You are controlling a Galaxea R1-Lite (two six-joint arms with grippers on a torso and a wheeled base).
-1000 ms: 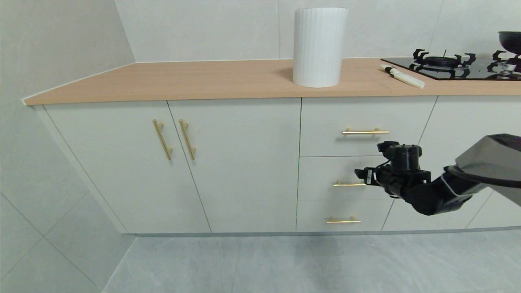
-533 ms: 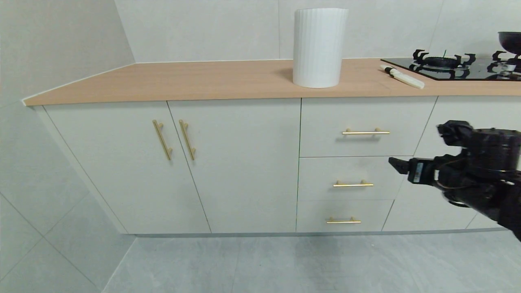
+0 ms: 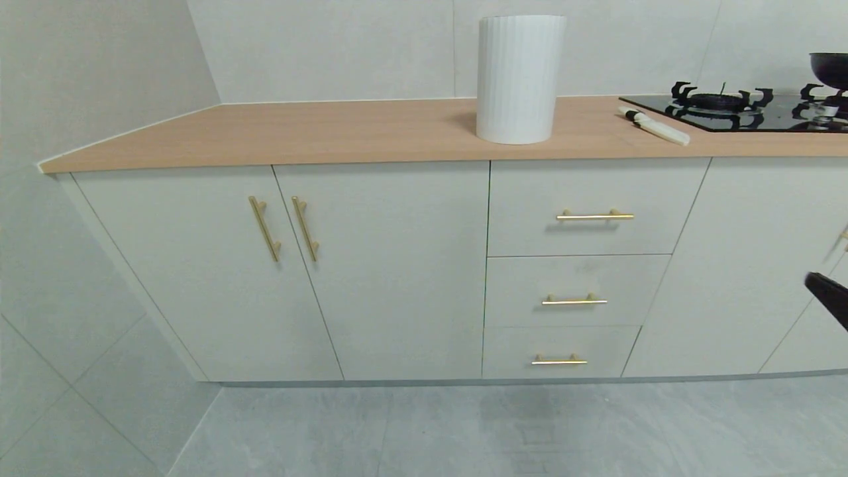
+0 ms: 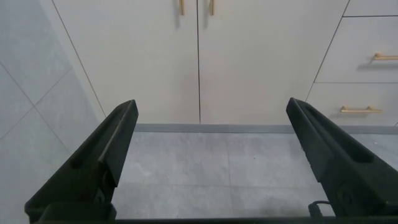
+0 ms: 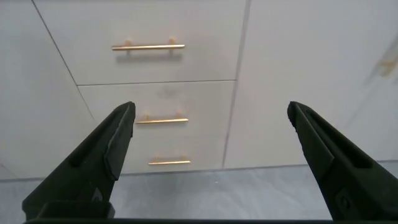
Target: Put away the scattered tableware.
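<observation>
A knife point(image 3: 654, 124) with a white blade and dark handle lies on the wooden counter point(image 3: 331, 129), just left of the hob. A tall white ribbed container point(image 3: 521, 78) stands upright on the counter above the drawers. My right gripper point(image 5: 210, 111) is open and holds nothing, facing the stack of three shut drawers with gold handles point(image 5: 148, 46). A dark part of my right arm point(image 3: 828, 303) shows at the right edge of the head view. My left gripper point(image 4: 211, 104) is open and holds nothing, low over the floor, facing the double cabinet doors point(image 4: 199, 56).
A black gas hob point(image 3: 735, 106) with a dark pot point(image 3: 829, 66) sits at the counter's right end. The cabinet doors point(image 3: 291, 265) and drawers point(image 3: 583, 215) are shut. Grey tiled floor point(image 3: 424, 430) lies in front. A wall closes the left side.
My right arm has pulled back to the right, away from the middle drawer handle, and has nearly left the head view. The drawers stay shut.
</observation>
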